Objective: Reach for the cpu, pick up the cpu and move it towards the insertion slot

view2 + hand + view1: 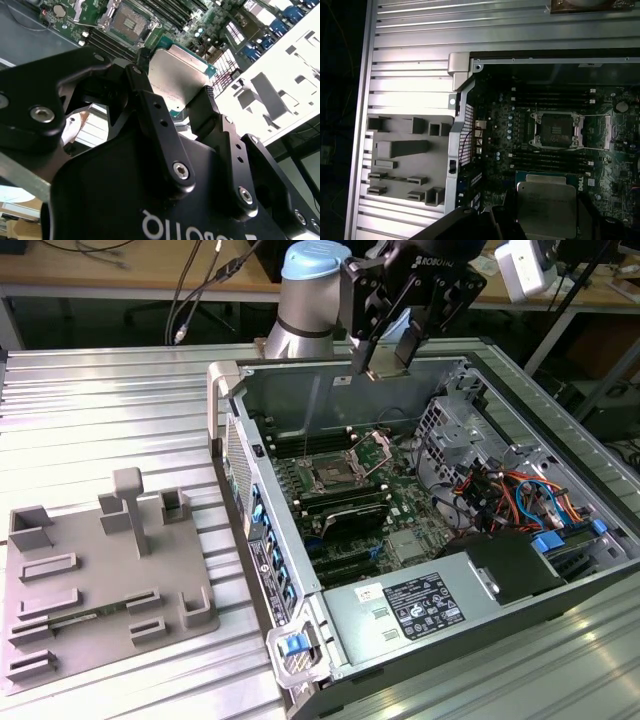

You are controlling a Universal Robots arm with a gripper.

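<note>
Gripper [172, 107] clamped on cpu [176, 75] by opposite edges above slot [331, 477]: light, stiff, likely slippery and fragile underneath.

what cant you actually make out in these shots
- Underside of the cpu: second wrist view, turned away from the camera.
- Near edge of the cpu: first wrist view, cut off by the frame edge and the dark gripper parts.
- Pins inside the insertion slot: exterior view, too small.
- Gap between the cpu and gripper: exterior view, too small.
</note>
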